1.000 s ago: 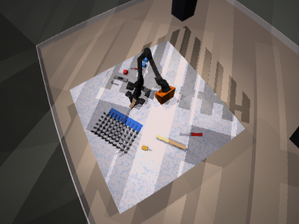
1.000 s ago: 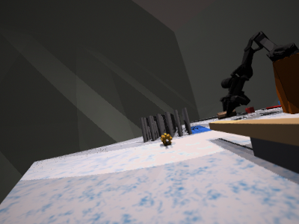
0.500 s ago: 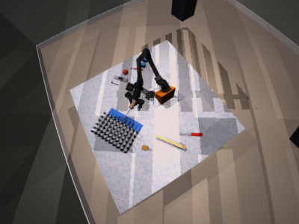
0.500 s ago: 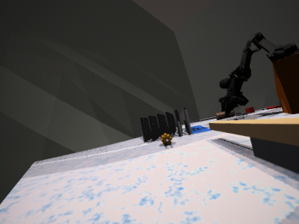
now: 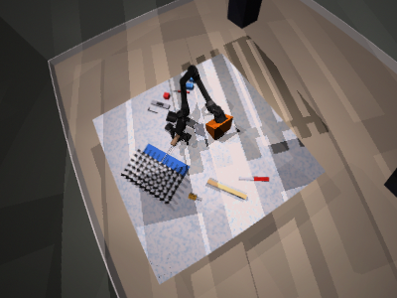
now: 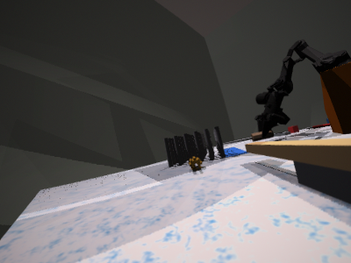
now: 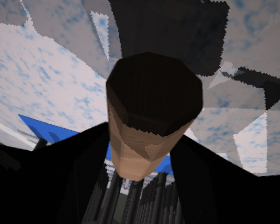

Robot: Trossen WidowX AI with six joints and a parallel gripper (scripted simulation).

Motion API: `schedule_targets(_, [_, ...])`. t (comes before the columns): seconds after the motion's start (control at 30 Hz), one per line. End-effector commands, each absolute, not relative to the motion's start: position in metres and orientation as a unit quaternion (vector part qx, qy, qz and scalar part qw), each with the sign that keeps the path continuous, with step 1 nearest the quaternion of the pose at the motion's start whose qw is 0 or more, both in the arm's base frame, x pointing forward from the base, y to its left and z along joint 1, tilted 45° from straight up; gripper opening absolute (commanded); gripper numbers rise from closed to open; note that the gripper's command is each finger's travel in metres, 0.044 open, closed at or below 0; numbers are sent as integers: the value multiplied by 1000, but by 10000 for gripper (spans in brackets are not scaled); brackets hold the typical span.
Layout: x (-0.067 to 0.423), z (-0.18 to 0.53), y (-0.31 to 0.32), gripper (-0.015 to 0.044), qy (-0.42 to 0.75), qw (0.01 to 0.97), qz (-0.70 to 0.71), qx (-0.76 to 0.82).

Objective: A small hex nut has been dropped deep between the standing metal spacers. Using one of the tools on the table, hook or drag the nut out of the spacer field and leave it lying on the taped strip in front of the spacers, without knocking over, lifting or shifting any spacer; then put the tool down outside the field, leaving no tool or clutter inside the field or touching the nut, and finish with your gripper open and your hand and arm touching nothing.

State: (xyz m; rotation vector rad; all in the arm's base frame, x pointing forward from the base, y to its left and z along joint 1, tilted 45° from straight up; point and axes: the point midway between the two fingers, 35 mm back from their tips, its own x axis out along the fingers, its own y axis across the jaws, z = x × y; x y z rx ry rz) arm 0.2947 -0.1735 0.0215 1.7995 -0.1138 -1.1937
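My gripper [image 5: 175, 138] [image 6: 268, 127] [image 7: 140, 132] is shut on the brown wooden handle [image 5: 175, 141] [image 6: 258, 135] [image 7: 150, 131] of a hook tool. It holds the tool just behind the blue taped strip [image 5: 169, 157] [image 6: 234, 151] [image 7: 45, 132]. The tool's thin rod [image 5: 166, 152] slants down over the strip toward the field of dark standing spacers [image 5: 151, 176] [image 6: 193, 146] [image 7: 138, 212]. The spacers stand upright. I cannot see the nut between them. A small brass-coloured piece [image 5: 194, 197] [image 6: 195, 162] lies outside the field's near corner.
The arm's orange base [image 5: 219, 125] [image 6: 338, 101] stands right of the gripper. A flat wooden stick [image 5: 226, 189] [image 6: 303, 149] and a red-handled tool [image 5: 255, 179] lie right of the field. A red block [image 5: 167, 94], a blue block [image 5: 190, 85] and a dark tool [image 5: 160, 104] lie behind the arm.
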Motion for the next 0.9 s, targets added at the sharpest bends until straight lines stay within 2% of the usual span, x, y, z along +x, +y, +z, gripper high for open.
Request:
schedule_targets(0.0, [299,20,-172,0,-46,470,-486,735])
schedule_targets(0.87, [314,16,-169,0,-46,470,-485,736])
